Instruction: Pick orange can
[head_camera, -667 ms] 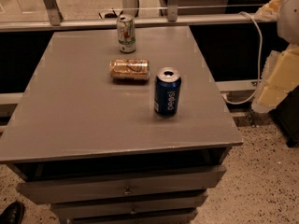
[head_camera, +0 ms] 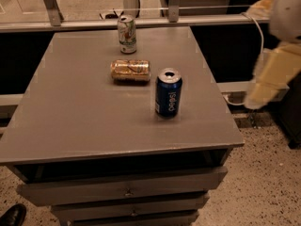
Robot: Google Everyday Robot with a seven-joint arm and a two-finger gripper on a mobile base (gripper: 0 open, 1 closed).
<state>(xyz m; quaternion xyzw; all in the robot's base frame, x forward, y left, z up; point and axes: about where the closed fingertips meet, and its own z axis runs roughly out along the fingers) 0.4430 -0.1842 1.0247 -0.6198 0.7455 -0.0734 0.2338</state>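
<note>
Orange can (head_camera: 130, 70) lies unmoved on the desk (head_camera: 70, 126); my end effector (head_camera: 257, 94) hangs well right, fully open; reach pending.

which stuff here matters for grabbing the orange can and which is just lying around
For the job: orange can, on its side; claw, out to the right of the table.
Lying about: blue Pepsi can, upright; white-and-green can, upright at the back.
</note>
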